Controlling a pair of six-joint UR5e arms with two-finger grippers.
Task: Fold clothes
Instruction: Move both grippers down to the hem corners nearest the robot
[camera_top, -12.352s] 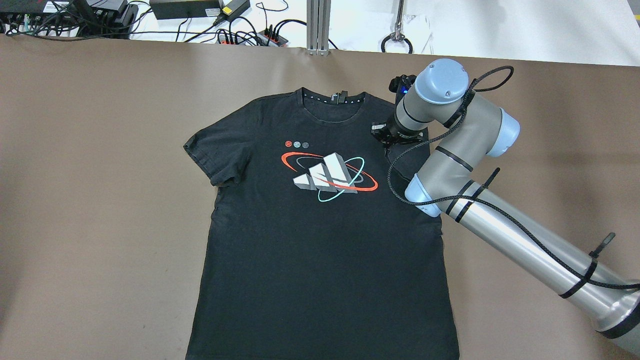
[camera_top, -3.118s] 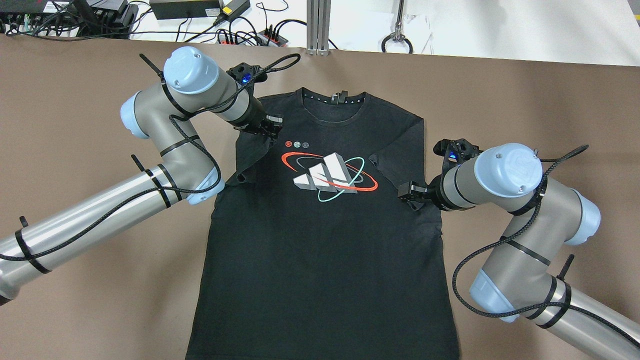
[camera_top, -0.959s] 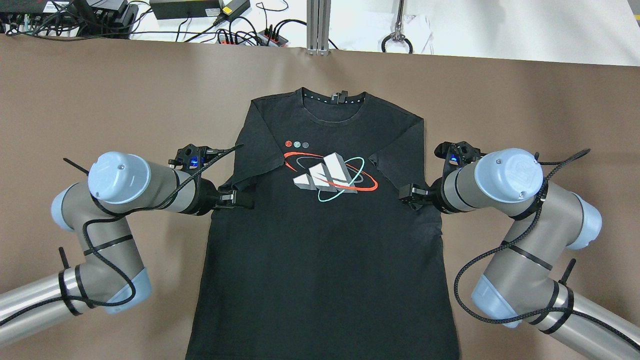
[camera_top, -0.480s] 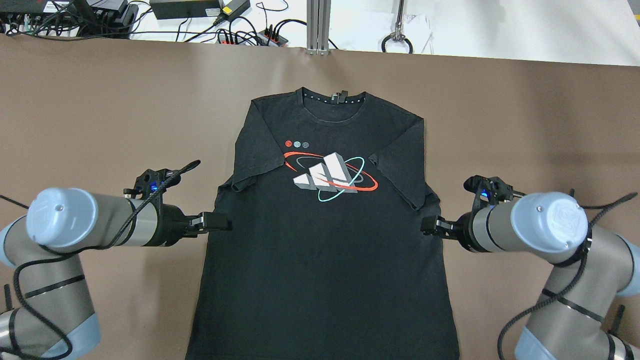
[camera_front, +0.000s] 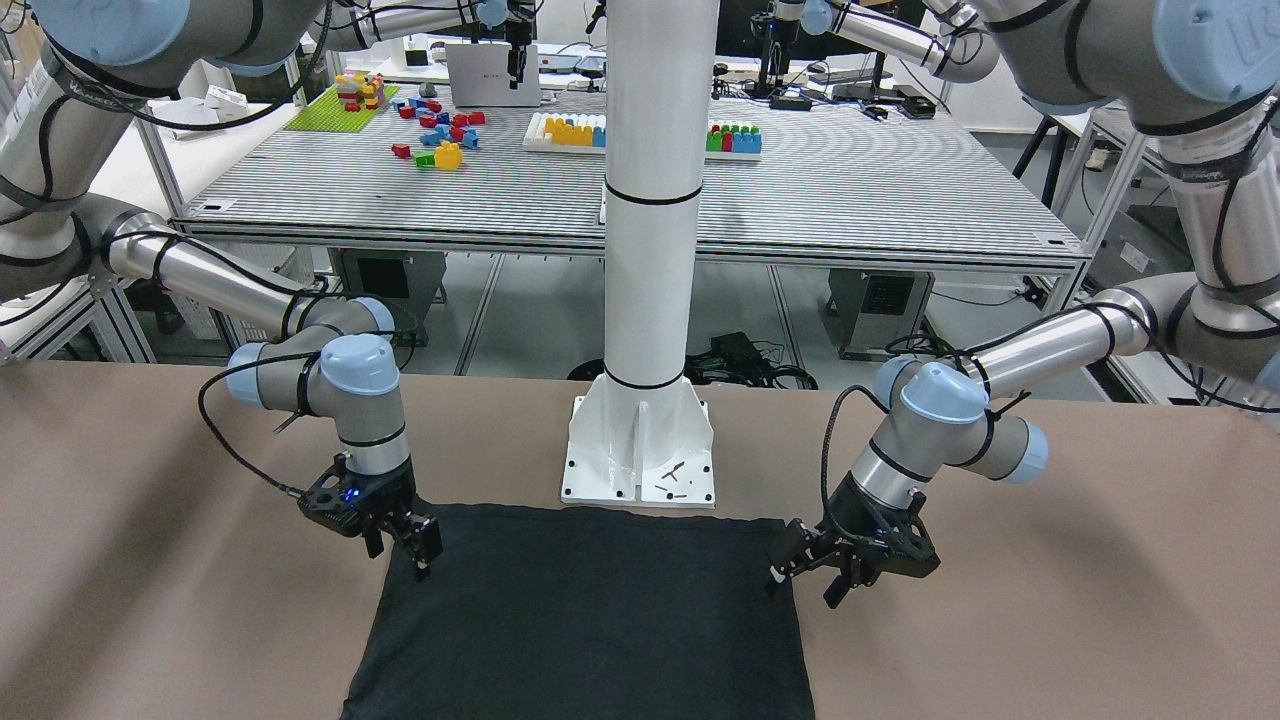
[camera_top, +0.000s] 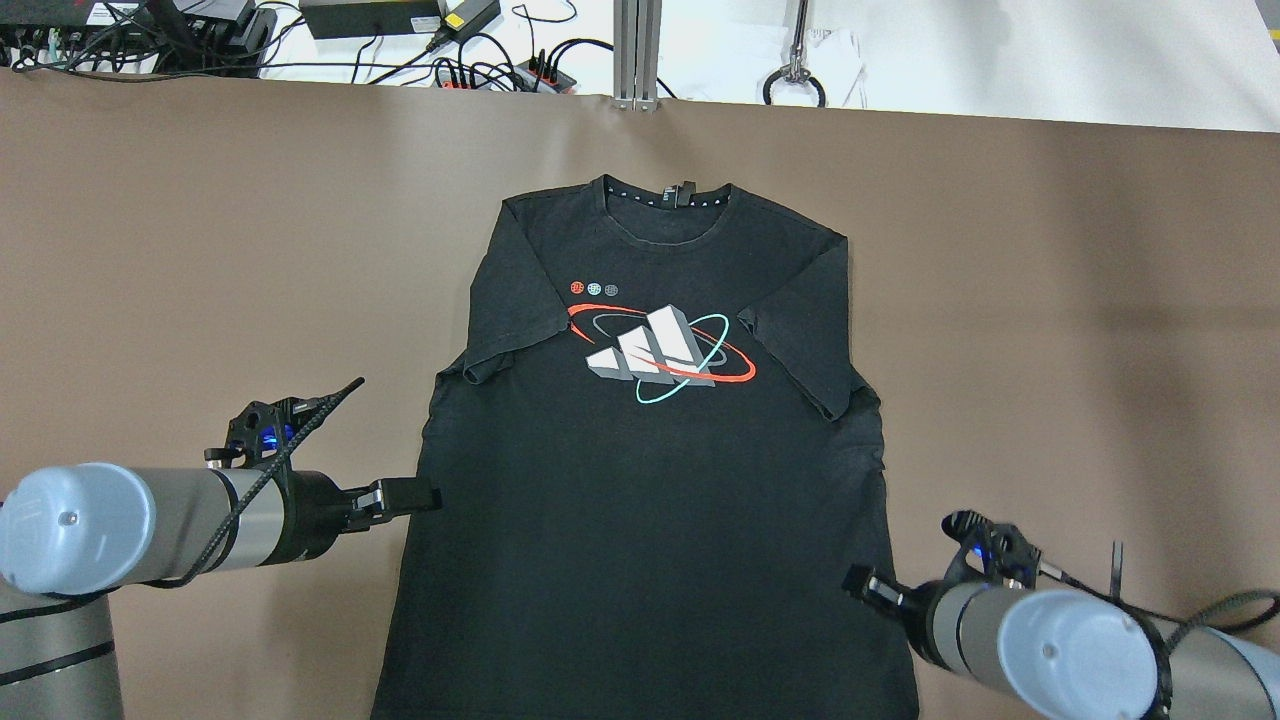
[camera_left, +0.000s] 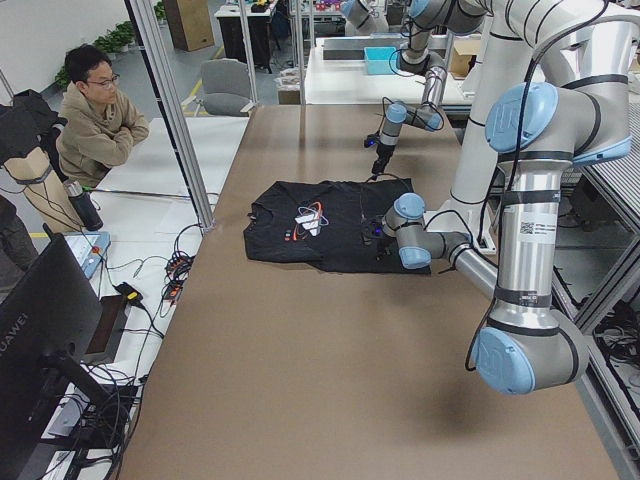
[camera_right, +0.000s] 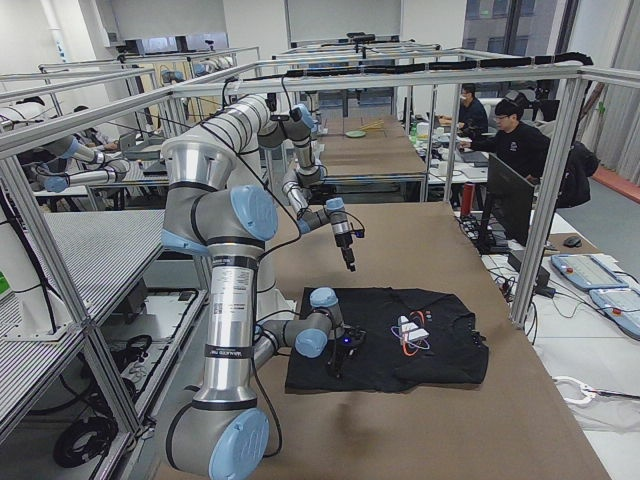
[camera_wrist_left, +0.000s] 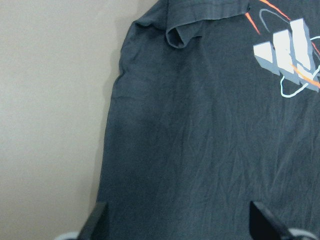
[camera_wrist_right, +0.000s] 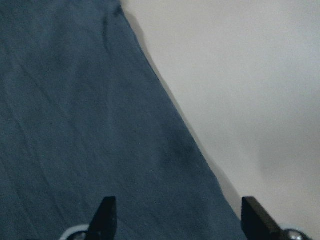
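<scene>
The black T-shirt (camera_top: 650, 500) lies flat on the tabletop (camera_top: 200, 250), and the left end effector (camera_top: 422, 496) and the right end effector (camera_top: 855, 582), both open beside its side edges, should probably grip it at matching points

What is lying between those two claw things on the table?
The black T-shirt, its plain lower half, lies between left gripper and right gripper; the overhead view shows it.

The T-shirt (camera_top: 640, 520) is charcoal black; its chest print (camera_top: 652, 357) shows three white-and-grey bars ringed by one red and one teal ellipse, with three small dots (camera_top: 594, 289) above, red, pale and grey. The table (camera_top: 1050, 300) is plain brown, and the pillar (camera_front: 655, 280) is white with thin black bands.
</scene>
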